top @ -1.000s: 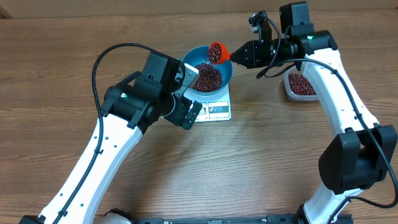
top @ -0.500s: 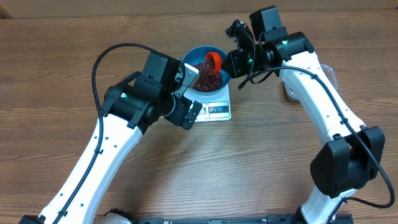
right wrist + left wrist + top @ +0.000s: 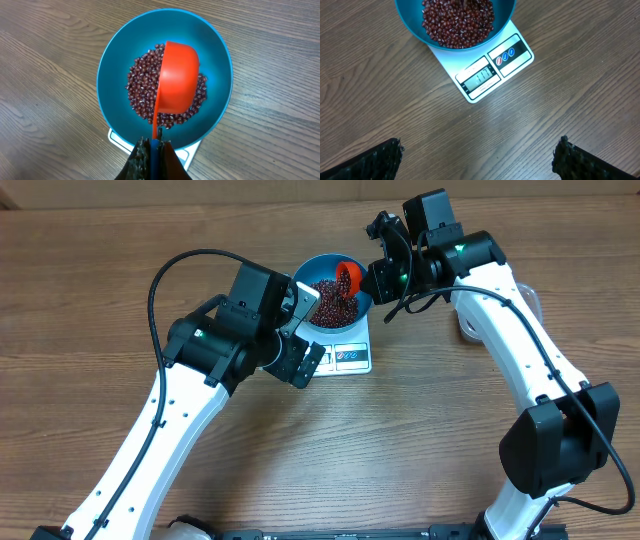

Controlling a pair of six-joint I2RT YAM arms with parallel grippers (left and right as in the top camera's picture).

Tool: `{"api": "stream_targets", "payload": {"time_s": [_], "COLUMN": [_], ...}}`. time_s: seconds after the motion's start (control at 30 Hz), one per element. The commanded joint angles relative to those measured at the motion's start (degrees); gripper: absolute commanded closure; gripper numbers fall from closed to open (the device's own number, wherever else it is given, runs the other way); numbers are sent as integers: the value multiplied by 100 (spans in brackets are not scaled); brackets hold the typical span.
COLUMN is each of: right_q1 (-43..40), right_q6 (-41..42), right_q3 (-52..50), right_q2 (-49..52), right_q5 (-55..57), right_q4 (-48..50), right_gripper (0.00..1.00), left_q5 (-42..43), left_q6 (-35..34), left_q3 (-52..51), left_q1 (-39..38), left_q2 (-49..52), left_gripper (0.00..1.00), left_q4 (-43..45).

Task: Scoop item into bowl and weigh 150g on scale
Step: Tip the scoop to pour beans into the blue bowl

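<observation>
One blue bowl (image 3: 316, 266) stands on one small white kitchen scale (image 3: 350, 358) on the wooden table (image 3: 90, 290), just behind the middle. The bowl covers most of the scale's platform, so only the front strip shows. In the left wrist view that strip (image 3: 490, 70) carries one display and three small oval buttons, one red and two blue. The digits are too faint to read.

The small dark red-brown beans (image 3: 328, 302) lie in a single loose heap in the bottom of the bowl (image 3: 115, 65), too many to count. The inner wall above them is bare. From the right wrist the heap (image 3: 141, 85) spreads around and under one orange-red scoop (image 3: 177, 75).

The scoop (image 3: 347, 275) is tipped on its side over the beans with its rounded back towards that camera, and its thin handle runs down to the fingers. Whether its lip touches the heap cannot be told.

The right gripper (image 3: 372, 280) is clenched on the scoop handle at the bowl's far right rim, its two dark fingers (image 3: 145, 160) pressed together around it.

The left gripper (image 3: 310, 327) hangs at the bowl's near left side with its jaws released and spread wide, grasping nothing. Its two fingertips (image 3: 380, 160) sit at opposite lower corners of its own view, with the beans (image 3: 457, 22) and the bowl (image 3: 507, 15) ahead.

One clear tub (image 3: 464, 330) shows only as an edge beneath the right forearm.
</observation>
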Motion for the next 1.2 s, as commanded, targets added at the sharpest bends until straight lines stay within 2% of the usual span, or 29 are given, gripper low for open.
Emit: {"api": "stream_targets", "payload": {"time_s": [0.0, 0.3, 0.57, 1.17], "right_q1": [4, 201, 522, 533], "right_q6": [-26, -328, -507, -522], "right_q3": [203, 203, 203, 203], "right_q2": [-243, -507, -605, -605], "right_q5": [13, 284, 1121, 1132], "right_q4": [28, 72, 70, 72], "right_gripper": [97, 96, 96, 96], "left_q5": [85, 85, 85, 85], "left_q6": [125, 127, 127, 125], "left_q3": [-42, -42, -42, -42], "left_q1": [7, 7, 7, 7], "left_q2": [39, 39, 39, 39], "left_gripper": [0, 0, 0, 0], "left_q4": [17, 17, 17, 17]}}
